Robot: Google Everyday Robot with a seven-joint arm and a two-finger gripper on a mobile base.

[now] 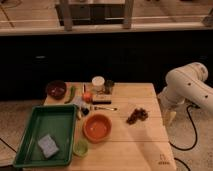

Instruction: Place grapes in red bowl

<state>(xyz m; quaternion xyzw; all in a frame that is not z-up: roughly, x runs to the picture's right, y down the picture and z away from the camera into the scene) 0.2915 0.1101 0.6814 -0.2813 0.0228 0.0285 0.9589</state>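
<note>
Grapes (137, 116) near jaws at table (145, 147) edge

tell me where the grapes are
The grapes lie on the wooden table, right of the red bowl in the camera view; the hand hangs beside the table's right edge.

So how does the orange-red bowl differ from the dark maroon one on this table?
The red bowl is bigger and bright orange-red; the maroon bowl is smaller and dark. The red bowl sits mid-table beside the green tray; the maroon bowl sits at the far left corner. Both are round and upright. The grapes lie right of the red bowl, and the gripper hangs beyond the table's right edge.
</note>
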